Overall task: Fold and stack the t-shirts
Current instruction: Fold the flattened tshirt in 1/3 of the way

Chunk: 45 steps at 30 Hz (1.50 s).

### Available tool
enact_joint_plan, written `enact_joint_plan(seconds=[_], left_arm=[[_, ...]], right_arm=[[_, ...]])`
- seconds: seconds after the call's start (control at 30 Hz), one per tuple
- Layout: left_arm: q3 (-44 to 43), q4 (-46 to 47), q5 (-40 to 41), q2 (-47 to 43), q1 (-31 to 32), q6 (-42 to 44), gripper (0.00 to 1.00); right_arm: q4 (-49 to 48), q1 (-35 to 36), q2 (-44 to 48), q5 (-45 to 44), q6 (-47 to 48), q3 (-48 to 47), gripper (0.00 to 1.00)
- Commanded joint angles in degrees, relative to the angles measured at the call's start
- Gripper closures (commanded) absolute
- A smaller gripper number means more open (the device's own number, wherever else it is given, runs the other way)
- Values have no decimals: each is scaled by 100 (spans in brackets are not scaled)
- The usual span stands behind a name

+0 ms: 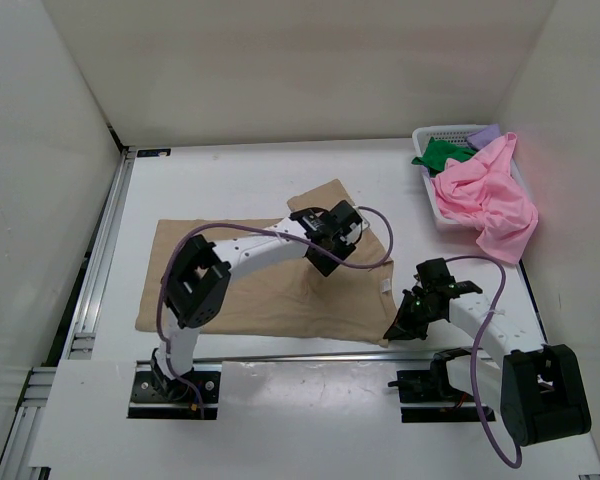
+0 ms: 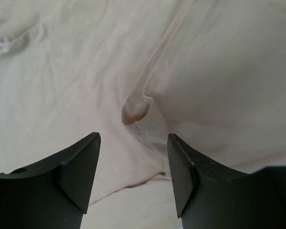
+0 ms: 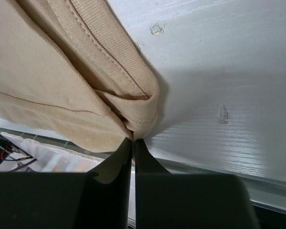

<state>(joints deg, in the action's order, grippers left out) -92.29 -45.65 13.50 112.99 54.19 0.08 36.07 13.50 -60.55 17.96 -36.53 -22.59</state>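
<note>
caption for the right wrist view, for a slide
Right gripper shut on a bunched edge of the tan t-shirt, over the white table.

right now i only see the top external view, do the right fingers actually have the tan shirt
observer: yes, the right wrist view shows the right fingers shut on a bunched edge of the tan shirt.
operator: and the other arm, holding anything
observer: no, the left fingers stand open over the cloth, nothing between them.
operator: cloth flat there
observer: no, a small pucker sits just ahead of the gap.
</note>
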Motion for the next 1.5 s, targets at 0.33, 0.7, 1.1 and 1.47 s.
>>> enact_joint_plan(seconds=[0.33, 0.7, 1.1, 1.47], left_arm=[[519, -85, 268, -256, -1444, -8, 26], [4089, -858, 310, -4090, -5202, -8, 0], [5793, 221, -480, -4393, -7458, -8, 0], [5441, 425, -1367, -3099, -8433, -8, 66]], right_arm=[[233, -5, -53, -530, 50, -70, 100], [233, -5, -53, -583, 155, -316, 100], [339, -5, 0, -530, 208, -501, 100], [453, -58, 0, -723, 94, -448, 100]])
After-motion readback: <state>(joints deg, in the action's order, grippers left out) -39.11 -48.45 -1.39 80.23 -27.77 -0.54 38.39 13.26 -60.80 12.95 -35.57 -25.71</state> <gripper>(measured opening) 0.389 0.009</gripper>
